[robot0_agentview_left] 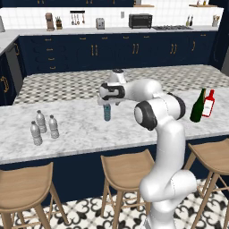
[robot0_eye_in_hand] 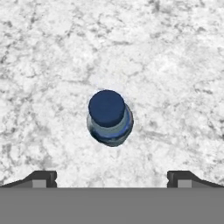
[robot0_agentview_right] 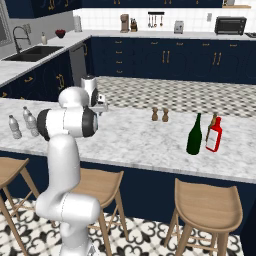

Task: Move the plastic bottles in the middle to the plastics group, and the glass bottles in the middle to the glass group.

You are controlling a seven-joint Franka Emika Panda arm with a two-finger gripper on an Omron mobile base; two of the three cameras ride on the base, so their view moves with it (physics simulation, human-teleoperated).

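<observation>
Gripper (robot0_agentview_left: pixel 106 103): hangs directly above the blue-tinted bottle, pointing straight down; jaws spread wide, nothing between them.
Blue-tinted bottle (robot0_agentview_left: pixel 107 112): upright on the marble counter (robot0_agentview_left: pixel 85 129) – dark blue cap seen from above in the hand view (robot0_eye_in_hand: pixel 109 117), at 12 o'clock from the fingertips (robot0_eye_in_hand: pixel 43 178).
Grey water bottles (robot0_agentview_left: pixel 44 126): three small ribbed ones with pale caps, clustered at 9 o'clock from the blue-tinted bottle, well apart from it.
Green bottle (robot0_agentview_right: pixel 194 134): tall, upright, just beside the red bottle (robot0_agentview_right: pixel 214 134) – at 3 o'clock from the gripper, far along the counter.
Brown bottle (robot0_agentview_right: pixel 214 120): mostly hidden behind the red bottle.
Shakers (robot0_agentview_right: pixel 159 114): a small pair, farther back on the counter.
</observation>
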